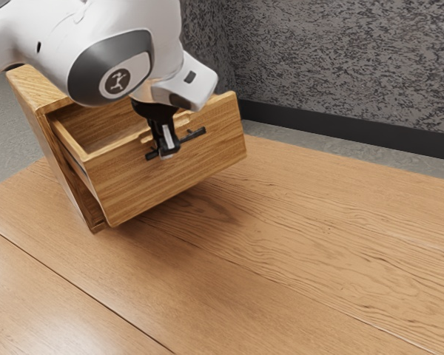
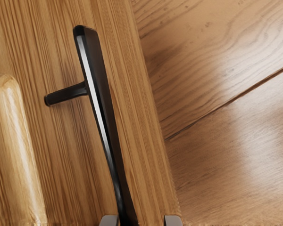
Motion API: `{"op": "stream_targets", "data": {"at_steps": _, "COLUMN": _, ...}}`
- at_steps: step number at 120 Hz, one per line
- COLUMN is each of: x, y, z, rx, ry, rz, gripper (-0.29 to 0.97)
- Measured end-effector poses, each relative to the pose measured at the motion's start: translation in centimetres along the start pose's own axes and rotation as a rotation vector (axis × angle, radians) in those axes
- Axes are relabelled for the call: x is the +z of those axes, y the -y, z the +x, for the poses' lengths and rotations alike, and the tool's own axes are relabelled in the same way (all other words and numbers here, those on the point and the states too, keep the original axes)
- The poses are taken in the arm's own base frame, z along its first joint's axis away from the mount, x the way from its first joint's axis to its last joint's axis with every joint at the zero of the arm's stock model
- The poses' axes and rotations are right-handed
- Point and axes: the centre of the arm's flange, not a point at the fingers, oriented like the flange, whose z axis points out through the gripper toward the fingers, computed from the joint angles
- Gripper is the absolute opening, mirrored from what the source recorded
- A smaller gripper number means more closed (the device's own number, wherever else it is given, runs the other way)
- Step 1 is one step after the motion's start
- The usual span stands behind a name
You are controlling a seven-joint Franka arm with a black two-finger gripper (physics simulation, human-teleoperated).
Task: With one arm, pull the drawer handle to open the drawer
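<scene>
Exterior view shows drawer (image 1: 179,174) open, claw (image 1: 165,148) at handle (image 1: 194,135).

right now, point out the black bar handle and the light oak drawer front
black bar handle (image 2: 104,122): wrist view, middle of the bar
light oak drawer front (image 1: 185,177): exterior view, bare panel below handle

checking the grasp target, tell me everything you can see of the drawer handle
The drawer handle is a slim black bar with a glossy sheen, metal-looking, slightly bowed, its end rounded. A short black post holds it off the wood-grain drawer front. It lies along the front's upper part; the drawer is pulled partly out. The tool is at the bar, nearer its end at the exterior view's left.
</scene>
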Motion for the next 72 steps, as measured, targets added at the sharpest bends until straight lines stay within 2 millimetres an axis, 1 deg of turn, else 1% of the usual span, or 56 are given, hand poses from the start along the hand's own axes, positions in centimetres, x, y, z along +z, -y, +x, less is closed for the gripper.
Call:
{"op": "stream_targets", "data": {"at_steps": 22, "x": -0.9, "y": -1.9, "z": 0.5, "rx": 0.019, "ry": -0.008, "rz": 0.002, "gripper": 0.02}}
{"op": "stream_targets", "data": {"at_steps": 27, "x": -1.0, "y": -2.2, "z": 0.4, "rx": 0.018, "ry": -0.009, "rz": 0.002, "gripper": 0.01}}
{"op": "stream_targets", "data": {"at_steps": 42, "x": -1.5, "y": -2.9, "z": 0.3, "rx": 0.018, "ry": -0.010, "rz": 0.003, "gripper": 0.04}}
{"op": "stream_targets", "data": {"at_steps": 47, "x": -1.9, "y": -3.2, "z": 0.2, "rx": 0.016, "ry": -0.013, "rz": 0.007, "gripper": 0.05}}
{"op": "stream_targets", "data": {"at_steps": 50, "x": -2.6, "y": -3.4, "z": -0.1, "rx": 0.013, "ry": -0.019, "rz": 0.016, "gripper": 0.03}}
{"op": "stream_targets", "data": {"at_steps": 54, "x": -4.2, "y": -3.8, "z": -0.6, "rx": 0.008, "ry": -0.031, "rz": 0.034, "gripper": 0.03}}
{"op": "stream_targets", "data": {"at_steps": 57, "x": -6.3, "y": -4.5, "z": -1.3, "rx": 0.006, "ry": -0.051, "rz": 0.060, "gripper": 0.08}}
{"op": "stream_targets", "data": {"at_steps": 62, "x": -10.6, "y": -6.2, "z": -2.5, "rx": 0.014, "ry": -0.102, "rz": 0.100, "gripper": 0.18}}
{"op": "stream_targets", "data": {"at_steps": 64, "x": -12.8, "y": -6.5, "z": -3.2, "rx": 0.010, "ry": -0.128, "rz": 0.114, "gripper": 0.22}}
{"op": "stream_targets", "data": {"at_steps": 67, "x": -15.7, "y": -6.5, "z": -4.6, "rx": 0.000, "ry": -0.162, "rz": 0.131, "gripper": 0.27}}
{"op": "stream_targets", "data": {"at_steps": 72, "x": -19.3, "y": -6.1, "z": -6.8, "rx": -0.007, "ry": -0.198, "rz": 0.142, "gripper": 0.35}}
